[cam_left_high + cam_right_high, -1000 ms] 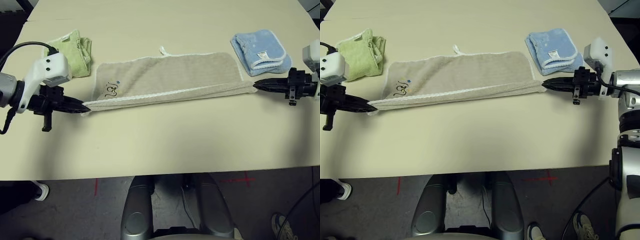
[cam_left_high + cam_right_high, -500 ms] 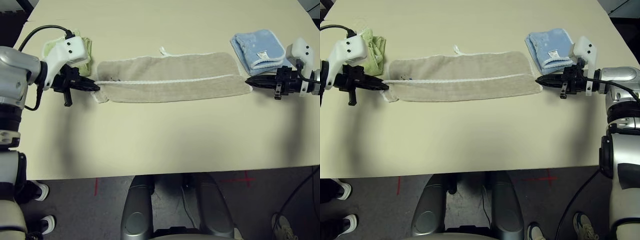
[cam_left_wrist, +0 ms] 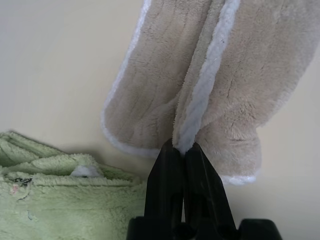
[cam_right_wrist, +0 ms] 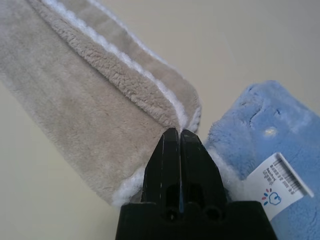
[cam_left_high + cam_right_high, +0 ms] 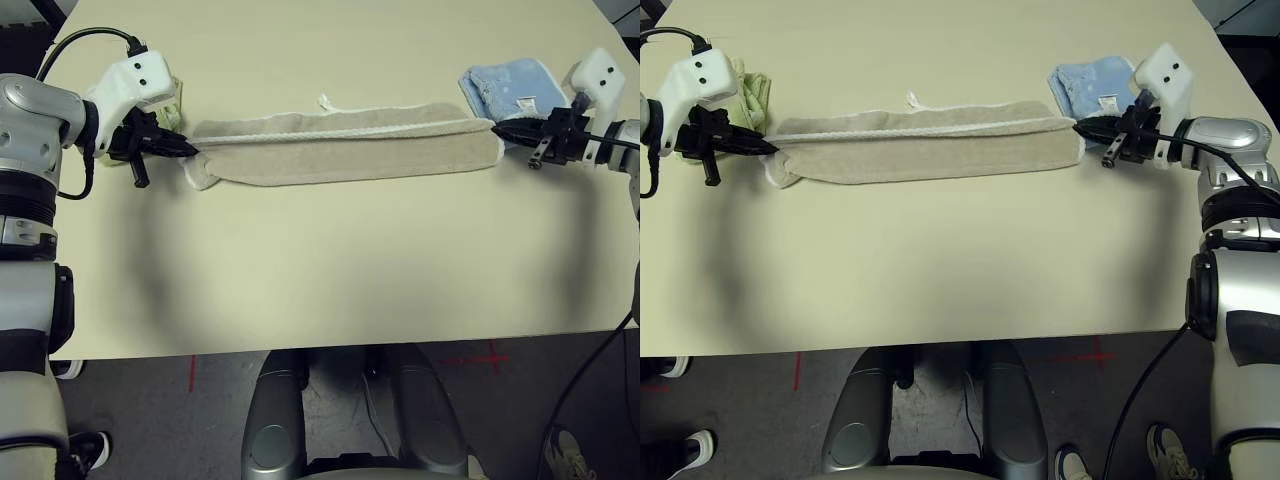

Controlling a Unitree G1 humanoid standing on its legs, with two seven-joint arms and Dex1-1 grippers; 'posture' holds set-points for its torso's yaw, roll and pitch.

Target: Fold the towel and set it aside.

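Observation:
The beige towel lies folded in a long narrow strip across the far half of the table, its white-stitched edge running along the far side. My left gripper is shut on the towel's left end, pinching the white edging. At the strip's right end my right gripper is shut on the white-edged corner. A small white loop sticks out from the far edge.
A light green towel lies folded just behind my left gripper, partly hidden by the wrist. A folded light blue towel with a white tag sits right beside the right gripper. The tan table stretches bare toward me.
Both grippers have carried the near edge of the towel away from me, toward the far edge. The strip is narrower now and lies farther back on the table.

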